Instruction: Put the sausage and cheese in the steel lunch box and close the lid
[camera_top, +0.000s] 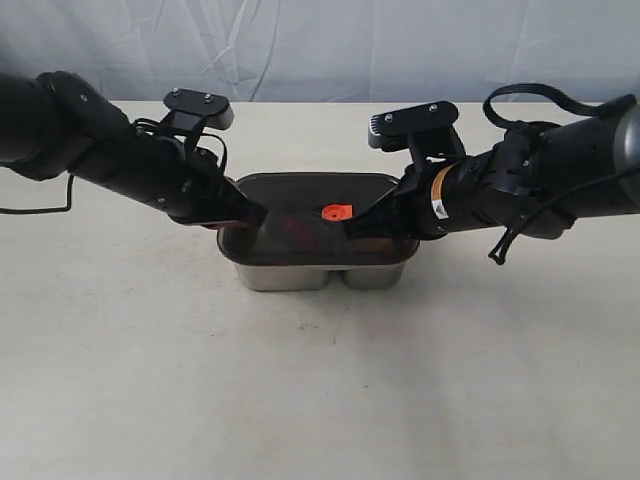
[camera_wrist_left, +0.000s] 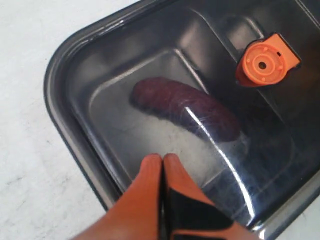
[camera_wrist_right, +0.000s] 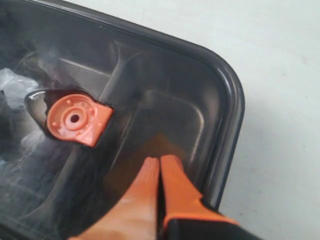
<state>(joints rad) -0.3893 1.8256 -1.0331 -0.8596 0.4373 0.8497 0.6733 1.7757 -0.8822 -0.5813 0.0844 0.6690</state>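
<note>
Tabletop (camera_top: 320, 390) of pale cream colour carries, near its far edge and midway between its side edges, the shiny rectangular steel lunch box (camera_top: 285, 275). We see the dark see-through lid (camera_top: 300, 192) lying flat on it. The left gripper (camera_wrist_left: 162, 159) and the right gripper (camera_wrist_right: 159, 161) each have orange fingers pressed together, tips resting on the lid. Under it, the glossy red curved sausage (camera_wrist_left: 185, 107) lies in the larger compartment; the yellow-orange cheese (camera_wrist_right: 152, 146) shows only dimly in the smaller one.

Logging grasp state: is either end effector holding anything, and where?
Nothing is held. The left end effector and right end effector are both shut and empty, tips resting on top of the lid.
</note>
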